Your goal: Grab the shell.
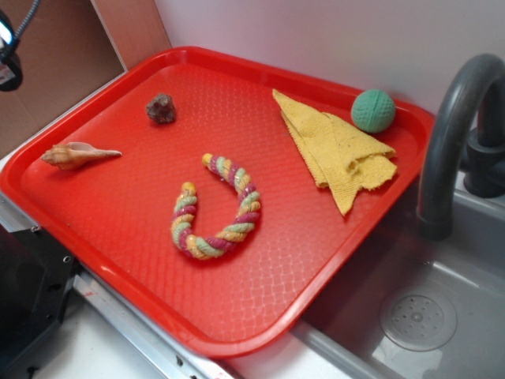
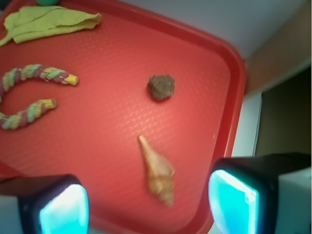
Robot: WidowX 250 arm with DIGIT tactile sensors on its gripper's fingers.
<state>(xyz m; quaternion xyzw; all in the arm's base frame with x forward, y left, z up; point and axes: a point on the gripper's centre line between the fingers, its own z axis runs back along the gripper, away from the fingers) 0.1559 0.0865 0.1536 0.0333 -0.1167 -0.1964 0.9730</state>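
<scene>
The shell [image 1: 77,155] lies on its side near the left edge of a red tray [image 1: 260,312] in the exterior view, its thin point aimed toward the tray's middle and its wider whorled end close to the rim. A dark brown rock [image 1: 161,109] sits a little behind it, apart from it. Toward the tray's centre lies a twisted rope [image 1: 216,208] in pink, green and yellow, bent into a horseshoe. Farther right a yellow cloth [image 1: 335,148] lies crumpled in folds, with a green ball [image 1: 373,110] just beside its far corner. Nothing rests on the shell or touches it. Beyond the tray's right edge stand a grey faucet [image 1: 454,134] and a grey sink [image 1: 418,320] with a round drain. The gripper itself is only partly visible here, cut off at the top-left corner.

In the wrist view the shell [image 2: 156,170] lies low in the frame, pointed end up and wide end toward the tray's [image 2: 122,146] near rim, between the two fingers of the gripper [image 2: 148,200]. The fingers [image 2: 233,200] stand wide apart, holding nothing, one on each side of the shell and clear of it. The rock [image 2: 161,87] sits above the shell, well apart. The rope [image 2: 29,95] curls at the left, and the cloth [image 2: 48,22] lies at the top left, with a sliver of the ball [image 2: 47,2] at the top edge.
</scene>
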